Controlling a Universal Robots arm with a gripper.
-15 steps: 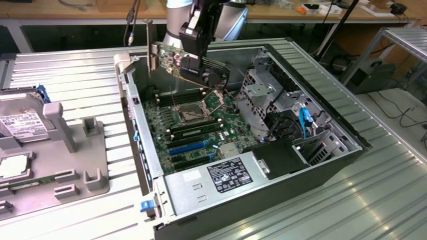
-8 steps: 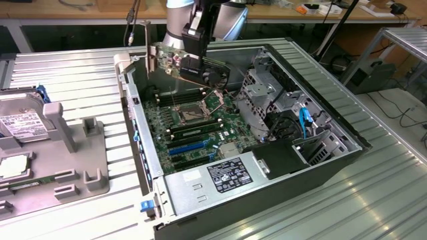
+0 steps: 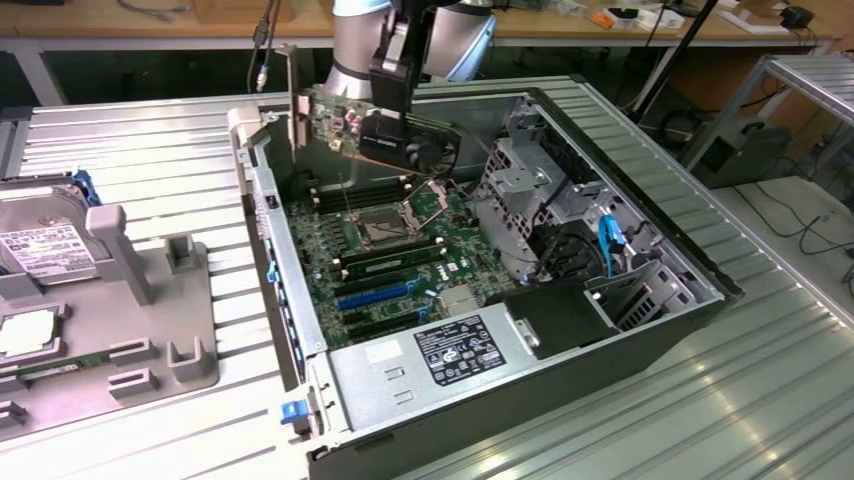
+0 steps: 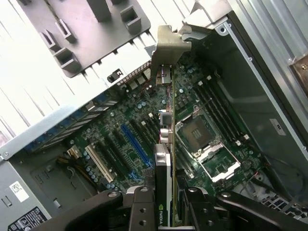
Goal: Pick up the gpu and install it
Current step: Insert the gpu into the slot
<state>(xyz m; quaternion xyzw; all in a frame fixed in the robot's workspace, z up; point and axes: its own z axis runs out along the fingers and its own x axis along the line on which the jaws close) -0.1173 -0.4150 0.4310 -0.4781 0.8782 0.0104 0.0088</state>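
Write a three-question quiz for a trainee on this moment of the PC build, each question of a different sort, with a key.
1. True or false: the graphics card hangs above the motherboard and is not yet in a slot.
2. Choose one. The gripper is: A) open and empty; B) shut on the graphics card; C) shut on a cable.
3. Fill in: in the exterior view, the card's metal bracket is at the end toward that view's ____.

Key: 1 true; 2 B; 3 left.
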